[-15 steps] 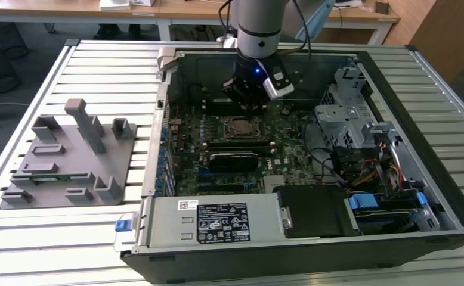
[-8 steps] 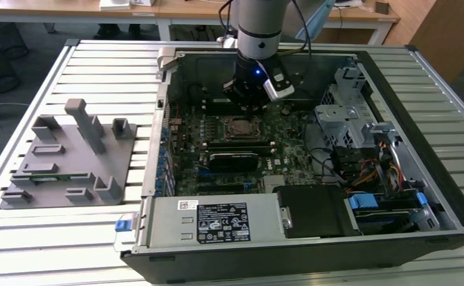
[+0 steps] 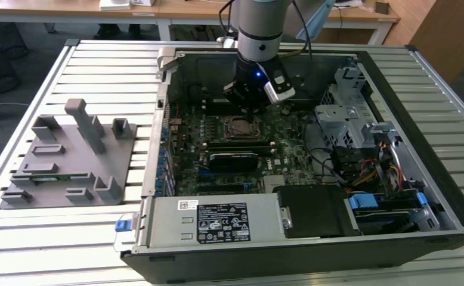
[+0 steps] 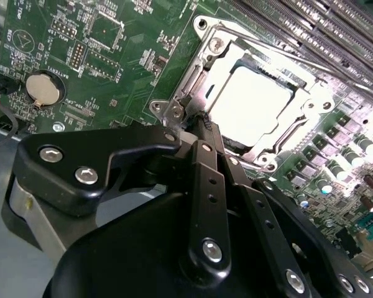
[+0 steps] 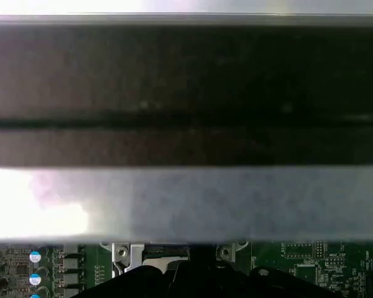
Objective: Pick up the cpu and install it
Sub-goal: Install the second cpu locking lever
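Gripper (image 4: 206, 121) fingers are sitting clenched together, grasping nothing. One cpu (image 4: 252, 102) is lying seated in one socket (image 4: 202, 74) just beyond the fingertips. One tray (image 3: 65, 173) is standing well apart.

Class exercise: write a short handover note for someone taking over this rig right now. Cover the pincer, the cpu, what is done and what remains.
Pincer: fingers together, holding nothing, tip beside the socket frame inside the open computer case.
The cpu: lying flat in the motherboard socket, silvery top showing.
Done: cpu picked up and placed.
Left: the socket frame looks open over the chip; whether it is fully seated cannot be told.
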`<state>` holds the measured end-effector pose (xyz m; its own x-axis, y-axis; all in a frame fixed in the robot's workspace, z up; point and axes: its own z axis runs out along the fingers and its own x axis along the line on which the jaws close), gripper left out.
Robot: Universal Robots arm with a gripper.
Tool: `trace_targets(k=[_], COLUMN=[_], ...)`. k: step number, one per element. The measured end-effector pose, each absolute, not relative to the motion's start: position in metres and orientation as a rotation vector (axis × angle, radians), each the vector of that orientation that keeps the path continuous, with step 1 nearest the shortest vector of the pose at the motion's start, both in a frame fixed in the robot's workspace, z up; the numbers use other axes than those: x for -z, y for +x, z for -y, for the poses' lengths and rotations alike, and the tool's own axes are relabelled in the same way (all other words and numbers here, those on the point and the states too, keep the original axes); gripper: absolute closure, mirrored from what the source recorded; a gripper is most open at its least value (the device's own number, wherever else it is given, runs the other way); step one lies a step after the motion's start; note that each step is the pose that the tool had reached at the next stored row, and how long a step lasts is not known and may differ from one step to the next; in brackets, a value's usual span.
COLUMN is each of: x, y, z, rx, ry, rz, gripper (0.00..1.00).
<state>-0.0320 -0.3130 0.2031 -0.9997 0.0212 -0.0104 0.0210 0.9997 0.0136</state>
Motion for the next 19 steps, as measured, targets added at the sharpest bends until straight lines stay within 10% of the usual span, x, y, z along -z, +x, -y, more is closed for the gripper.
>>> trace_targets(k=[19], x=[-0.217], y=[-0.032], z=[0.322], rx=[-0.018], ry=[0.033], rz=[-3.131], gripper=[0.89])
